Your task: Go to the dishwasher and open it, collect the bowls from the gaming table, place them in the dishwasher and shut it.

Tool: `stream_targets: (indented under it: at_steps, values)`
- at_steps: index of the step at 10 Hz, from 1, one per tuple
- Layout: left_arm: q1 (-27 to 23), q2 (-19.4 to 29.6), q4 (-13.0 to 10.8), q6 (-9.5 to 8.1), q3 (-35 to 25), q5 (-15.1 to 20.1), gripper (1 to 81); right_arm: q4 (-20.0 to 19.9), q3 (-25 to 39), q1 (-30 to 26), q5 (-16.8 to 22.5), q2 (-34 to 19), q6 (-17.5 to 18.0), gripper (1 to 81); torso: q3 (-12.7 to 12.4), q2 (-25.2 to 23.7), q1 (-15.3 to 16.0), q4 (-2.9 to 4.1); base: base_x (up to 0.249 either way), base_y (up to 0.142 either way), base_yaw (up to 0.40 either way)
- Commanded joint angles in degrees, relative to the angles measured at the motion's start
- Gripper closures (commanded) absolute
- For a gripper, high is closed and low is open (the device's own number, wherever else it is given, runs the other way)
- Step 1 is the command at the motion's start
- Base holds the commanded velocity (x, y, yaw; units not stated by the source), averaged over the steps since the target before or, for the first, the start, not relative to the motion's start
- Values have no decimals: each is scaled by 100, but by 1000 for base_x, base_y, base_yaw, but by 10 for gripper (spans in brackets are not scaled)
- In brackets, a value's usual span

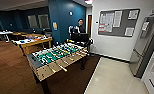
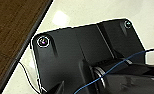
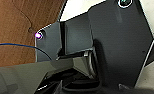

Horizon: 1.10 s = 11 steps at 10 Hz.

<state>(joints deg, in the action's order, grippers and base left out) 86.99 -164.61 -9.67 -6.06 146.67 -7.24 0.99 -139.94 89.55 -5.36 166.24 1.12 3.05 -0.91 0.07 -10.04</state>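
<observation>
The dishwasher and the bowls are out of view. Among the tables at the back left I cannot tell which is the gaming table. A wood-framed table (image 1: pixel 34 43) there carries small coloured things, too blurred to name. A farther white table (image 1: pixel 4 32) stands by the dark blue wall. In both wrist views my own dark plate (image 2: pixel 75 57) (image 3: pixel 113 42) hangs over the floor, above the line where brown wood flooring (image 2: pixel 13 30) meets pale tile (image 2: pixel 93 12).
A table-football table (image 1: pixel 58 53) with a green field and rods stands close ahead on the left, on dark wood floor. A person (image 1: pixel 80 26) stands behind it beside a dark screen. At the right are a steel fridge (image 1: pixel 145 45) and white cabinets (image 1: pixel 153 80), with pale tile floor (image 1: pixel 113 77) between.
</observation>
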Motion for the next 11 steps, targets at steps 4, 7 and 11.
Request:
stream_targets:
  at_steps: [4,7,11]
  values:
    - [-265,42,-62,8,-6,276,10,33,99,-266,299,-36,2,10,0,0,0,0,0,0,360]
    - [-266,42,-62,8,29,258,10,16,134,-293,299,-27,2,10,0,0,0,0,0,0,360]
    - [-292,15,-62,-1,29,276,10,-2,99,-293,299,-27,10,10,0,0,0,0,0,0,360]
